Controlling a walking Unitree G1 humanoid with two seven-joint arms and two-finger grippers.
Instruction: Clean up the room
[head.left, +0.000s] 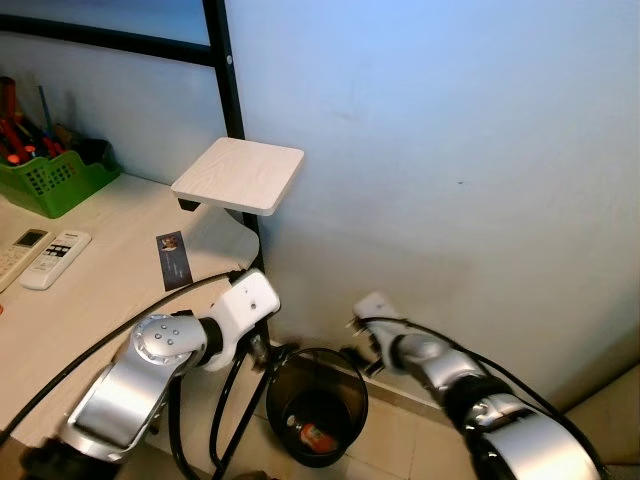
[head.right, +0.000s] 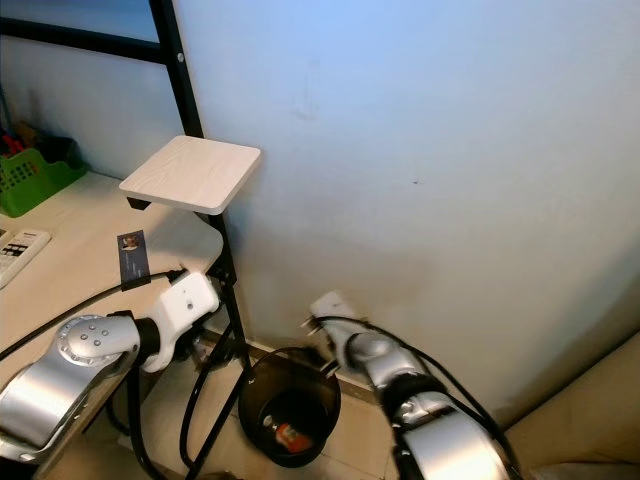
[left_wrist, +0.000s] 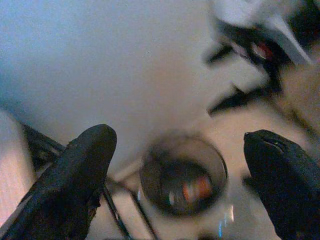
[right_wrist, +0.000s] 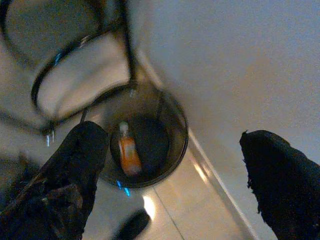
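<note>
Lying inside the black bin (head.left: 317, 405) (long axis roughly flat on the bottom), the orange bottle (right_wrist: 128, 152) sits below both grippers. Right gripper (right_wrist: 175, 165) and left gripper (left_wrist: 177, 175) hover above the rim, fingers spread wide, holding nothing.

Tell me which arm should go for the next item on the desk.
Left. The left pincer hangs open over the waste bin, right beside the desk holding the remotes. The right pincer, also open, sits farther over by the wall.
</note>
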